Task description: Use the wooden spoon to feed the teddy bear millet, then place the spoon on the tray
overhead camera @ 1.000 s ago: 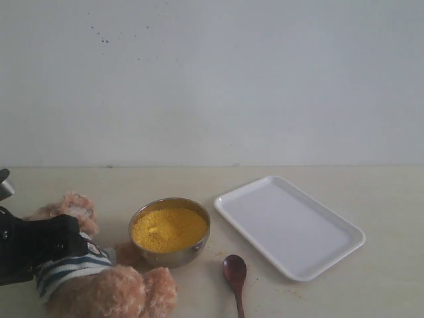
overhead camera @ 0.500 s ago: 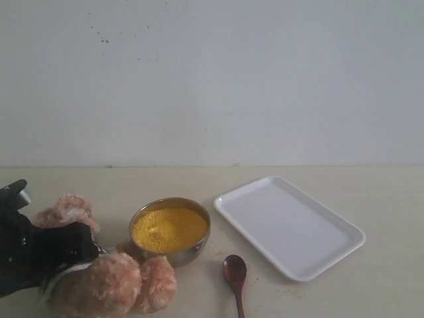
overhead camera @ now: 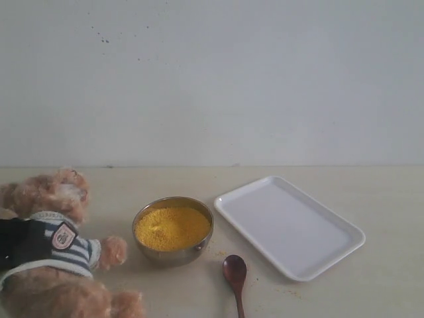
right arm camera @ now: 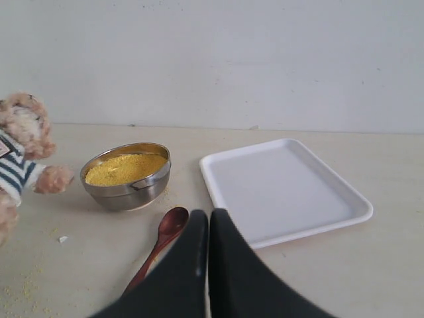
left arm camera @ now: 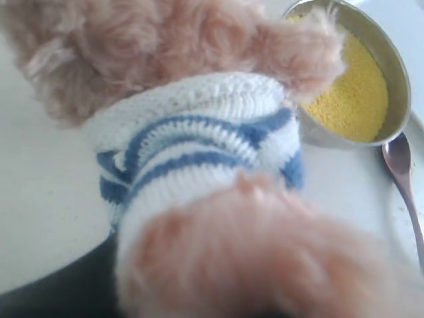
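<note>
Teddy bear (overhead camera: pixel 50 232) sat upright just beside the steel bowl (overhead camera: pixel 173 255) of millet (overhead camera: pixel 171 227), so that a spoonful could reach its muzzle. The left gripper (overhead camera: pixel 20 244) lay across its striped shirt, probably to steady it; whether it pinched could not be told. The wooden spoon (overhead camera: pixel 234 270) lay on the table near the tray (overhead camera: pixel 288 225). The right gripper (right arm camera: pixel 207 252), fingers pressed together and empty, hung to the right of the spoon.

Pale desk (overhead camera: pixel 384 199) on show: steel bowl (overhead camera: pixel 173 257) heaped with millet (overhead camera: pixel 171 227) left of centre, white tray (overhead camera: pixel 291 228) just right, wooden spoon (overhead camera: pixel 234 275) lying nearer the camera between them, stray grains (right arm camera: pixel 26 286) scattered about.
</note>
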`<control>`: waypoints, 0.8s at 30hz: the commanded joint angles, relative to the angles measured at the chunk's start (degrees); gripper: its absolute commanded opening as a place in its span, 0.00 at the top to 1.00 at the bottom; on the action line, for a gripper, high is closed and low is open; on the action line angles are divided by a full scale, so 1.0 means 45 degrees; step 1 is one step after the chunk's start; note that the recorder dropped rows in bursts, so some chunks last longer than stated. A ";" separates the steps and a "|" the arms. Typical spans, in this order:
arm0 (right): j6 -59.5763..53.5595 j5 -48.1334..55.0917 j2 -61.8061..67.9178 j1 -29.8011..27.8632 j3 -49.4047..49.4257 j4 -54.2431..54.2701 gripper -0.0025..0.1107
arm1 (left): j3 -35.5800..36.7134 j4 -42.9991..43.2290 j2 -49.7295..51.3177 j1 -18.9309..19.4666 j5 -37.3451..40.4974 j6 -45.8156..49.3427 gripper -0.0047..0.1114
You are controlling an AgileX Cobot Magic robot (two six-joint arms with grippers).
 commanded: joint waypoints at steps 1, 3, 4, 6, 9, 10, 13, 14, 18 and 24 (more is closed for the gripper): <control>-0.0051 -0.0048 -0.0073 -0.0016 -0.0011 -0.0022 0.98 | 0.0734 0.0875 -0.1697 0.1996 0.2952 0.0139 0.93; -0.0051 -0.0048 -0.0073 -0.0016 -0.0011 -0.0022 0.98 | 0.1028 0.0762 -0.2221 0.3017 0.4668 0.0808 0.93; -0.0051 -0.0048 -0.0073 -0.0016 -0.0011 -0.0022 0.98 | 0.1181 0.0443 -0.2273 0.3247 0.4943 0.0982 0.93; -0.0051 -0.0048 -0.0073 -0.0016 -0.0011 -0.0022 0.98 | 0.1620 -0.0877 -0.2202 0.3637 0.5767 0.2322 0.93; -0.0051 -0.0048 -0.0073 -0.0016 -0.0011 -0.0022 0.98 | 0.1826 -0.1182 -0.1811 0.4052 0.7220 0.3052 0.93; -0.0051 -0.0048 -0.0073 -0.0016 -0.0011 -0.0022 0.98 | 0.1884 -0.1150 -0.1615 0.4132 0.7492 0.3103 0.93; -0.0051 -0.0048 -0.0073 -0.0016 -0.0011 -0.0022 0.98 | 0.2164 -0.1151 -0.0998 0.4341 0.8687 0.3612 0.93; -0.0051 -0.0048 -0.0073 -0.0016 -0.0011 -0.0022 0.98 | 0.2331 -0.1174 -0.0713 0.4341 0.9028 0.3865 0.93; -0.0051 -0.0048 -0.0073 -0.0016 -0.0011 -0.0022 0.98 | 0.2355 -0.1223 -0.0550 0.4341 0.9238 0.4000 0.93; -0.0051 -0.0048 -0.0073 -0.0016 -0.0011 -0.0022 0.98 | 0.2355 -0.1334 -0.0550 0.4341 0.9232 0.4000 0.93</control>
